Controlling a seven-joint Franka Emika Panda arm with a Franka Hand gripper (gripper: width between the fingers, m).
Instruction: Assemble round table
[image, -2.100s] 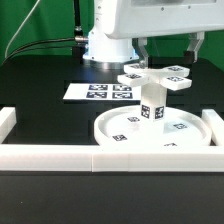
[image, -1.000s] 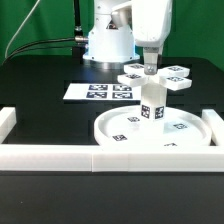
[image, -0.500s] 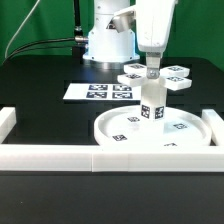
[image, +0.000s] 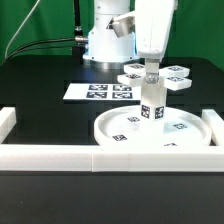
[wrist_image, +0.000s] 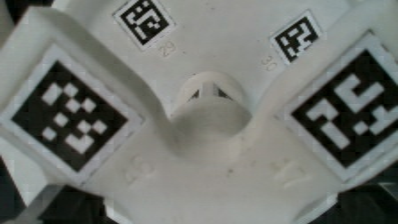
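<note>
The large rimmed round disc (image: 172, 133) lies on the black table. The short post (image: 152, 108) stands upright on its middle. The flat cross-shaped foot piece (image: 176, 75) appears to sit across the top of the post. My gripper (image: 152, 70) reaches straight down onto the foot piece's centre, seen edge-on. In the wrist view the foot piece (wrist_image: 205, 120) fills the picture, with its raised hub in the middle and tags on its arms. My fingers are open.
The marker board (image: 99, 92) lies on the table at the exterior view's left of the post. White border rails run along the front (image: 60, 155), the left (image: 7, 122) and the right (image: 216, 118). The arm's base (image: 108, 45) stands behind.
The gripper has turned about an eighth of a turn since the earliest frame and has come down a little onto the foot piece's centre. The disc and post have not moved.
</note>
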